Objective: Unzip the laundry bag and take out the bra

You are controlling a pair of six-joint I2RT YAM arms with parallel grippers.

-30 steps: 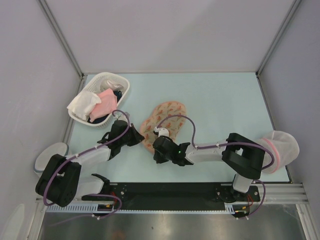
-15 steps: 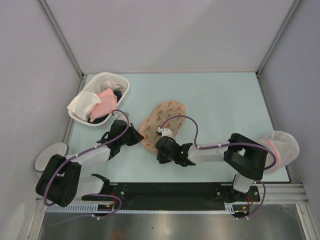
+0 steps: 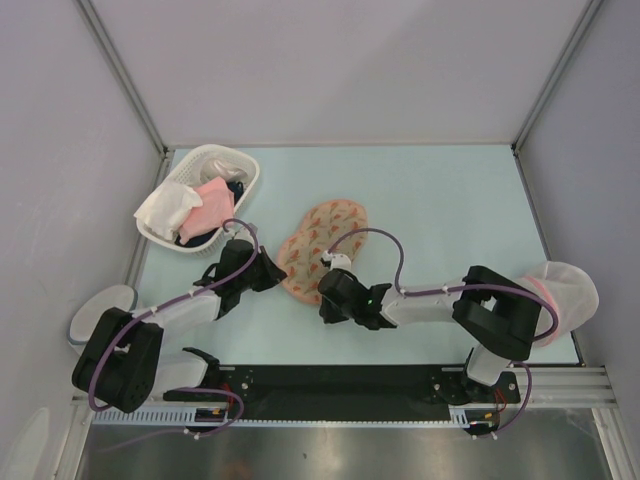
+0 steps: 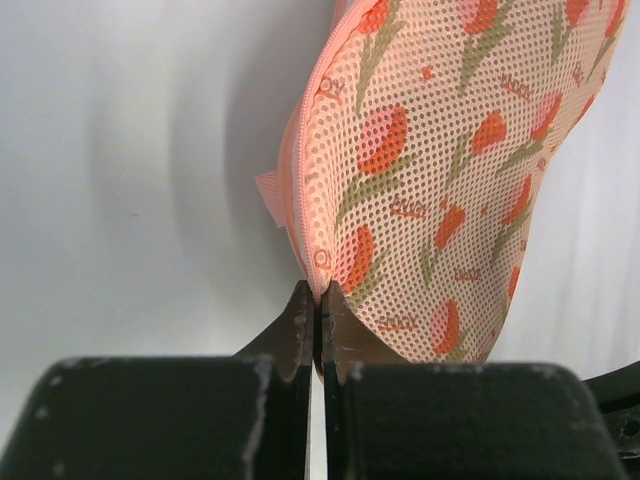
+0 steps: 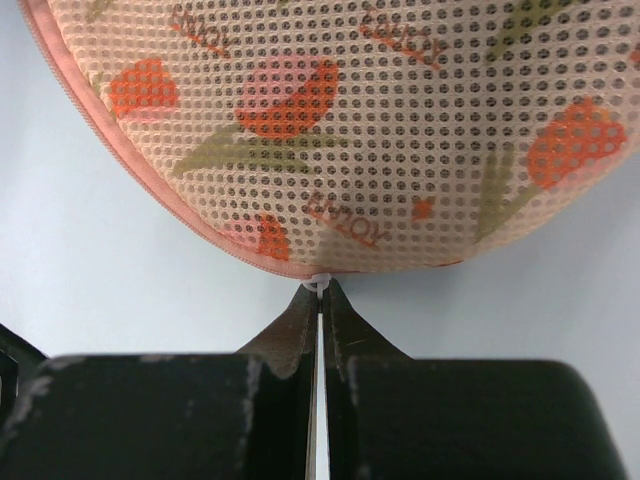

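Note:
The laundry bag (image 3: 322, 238), beige-pink mesh with orange-red flowers, lies flat in the middle of the table. My left gripper (image 3: 278, 270) is shut on its left edge beside the zipper, as the left wrist view shows (image 4: 318, 292), with the bag (image 4: 440, 170) rising above the tips. My right gripper (image 3: 322, 288) is at the bag's near edge. In the right wrist view it (image 5: 321, 288) is shut on the small white zipper pull (image 5: 320, 279) under the bag's rim (image 5: 340, 120). The bra is hidden.
A white basket (image 3: 246, 172) at the back left holds a pink cloth (image 3: 212, 200), a white cloth (image 3: 165, 208) and some dark fabric. A white mesh dome with a pink rim (image 3: 562, 295) sits at the right edge, behind my right arm.
My right gripper has moved a little to the right along the bag's near edge, holding the pull. The bag's top has shifted slightly left. The left gripper has stayed put.

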